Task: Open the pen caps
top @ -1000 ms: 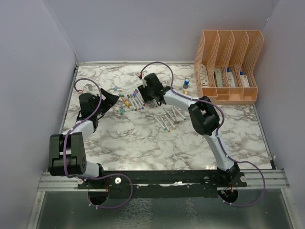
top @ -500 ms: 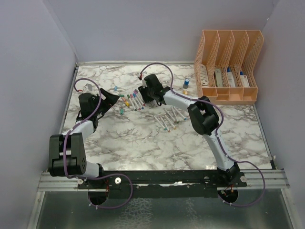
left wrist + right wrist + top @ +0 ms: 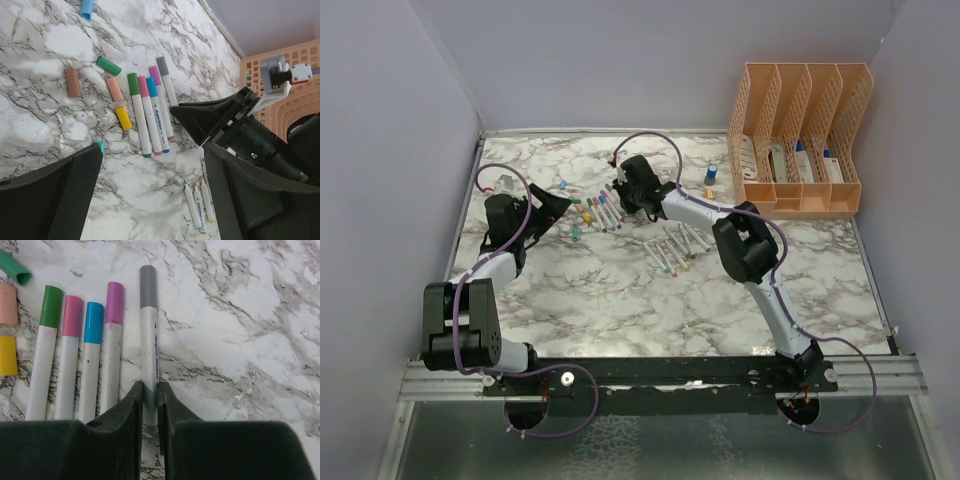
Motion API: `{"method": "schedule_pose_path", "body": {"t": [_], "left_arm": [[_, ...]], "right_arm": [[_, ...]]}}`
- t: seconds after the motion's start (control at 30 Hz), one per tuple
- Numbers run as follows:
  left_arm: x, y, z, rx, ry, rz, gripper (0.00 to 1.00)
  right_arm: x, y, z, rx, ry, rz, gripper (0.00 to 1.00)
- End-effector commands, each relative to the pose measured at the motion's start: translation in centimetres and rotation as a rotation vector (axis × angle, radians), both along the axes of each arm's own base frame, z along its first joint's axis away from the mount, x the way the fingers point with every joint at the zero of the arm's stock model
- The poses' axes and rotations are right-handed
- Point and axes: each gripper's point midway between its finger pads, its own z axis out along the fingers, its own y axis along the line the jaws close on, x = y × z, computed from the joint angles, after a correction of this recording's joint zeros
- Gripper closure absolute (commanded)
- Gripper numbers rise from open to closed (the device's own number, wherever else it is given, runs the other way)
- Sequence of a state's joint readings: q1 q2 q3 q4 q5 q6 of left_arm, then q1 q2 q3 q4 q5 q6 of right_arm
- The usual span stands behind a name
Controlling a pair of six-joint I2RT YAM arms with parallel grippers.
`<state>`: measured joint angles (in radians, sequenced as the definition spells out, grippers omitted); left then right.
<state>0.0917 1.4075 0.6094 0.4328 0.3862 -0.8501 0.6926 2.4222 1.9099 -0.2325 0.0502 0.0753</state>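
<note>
Several capped white pens lie side by side. Their caps are green, pink, blue, purple and grey. My right gripper is shut on the barrel of the grey-capped pen, which lies on the table. Loose caps lie to the left: teal-green, peach and yellow. My left gripper is open and empty, above the table a little left of the pens. It also sees brown and blue loose caps.
Several uncapped pens lie right of the capped row. An orange file organizer stands at the back right, with a small blue cylinder beside it. Walls close in the marble table on the left, back and right.
My right arm has shifted very slightly to the left at the pens. The left arm has not moved.
</note>
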Motion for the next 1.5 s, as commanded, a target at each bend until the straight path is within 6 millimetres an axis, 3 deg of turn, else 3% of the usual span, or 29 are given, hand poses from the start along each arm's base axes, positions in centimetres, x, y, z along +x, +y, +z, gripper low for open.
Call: {"method": "schedule_pose_path", "body": {"t": [0.0,0.13,0.33,0.57,0.7,0.93,1.27,1.47], "left_arm": [[0.4,-0.9,2.2,-0.024,-0.053,-0.032,0.14],[0.5,-2.1,1.7,-0.051,-0.040,-0.049,0.14],[1.5,-4.2,1.7,-0.086,-0.044,-0.082,0.14],[3.4,-7.9,1.8,-0.147,-0.062,-0.152,0.16],[4.7,-9.9,2.1,-0.185,-0.078,-0.200,0.17],[6.3,-12.4,0.7,-0.212,-0.059,-0.239,0.19],[7.2,-13.6,0.4,-0.242,-0.066,-0.251,0.22],[7.3,-14.1,0.5,-0.257,-0.075,-0.261,0.29]], "right_arm": [[-2.0,-1.7,-5.3,-0.090,0.124,-0.016,0.93],[-1.3,-1.7,-3.7,-0.064,0.088,-0.040,0.99],[-1.0,-1.9,2.7,0.030,-0.046,-0.048,0.98],[-2.9,-2.7,7.3,0.096,-0.084,-0.025,0.99],[-4.5,-2.9,8.6,0.132,-0.071,-0.003,0.98],[-6.5,-2.8,10.5,0.196,-0.058,0.050,0.98],[-8.1,-1.8,11.0,0.223,-0.046,0.119,0.99],[-8.7,-1.3,11.5,0.236,-0.050,0.149,0.99]]}}
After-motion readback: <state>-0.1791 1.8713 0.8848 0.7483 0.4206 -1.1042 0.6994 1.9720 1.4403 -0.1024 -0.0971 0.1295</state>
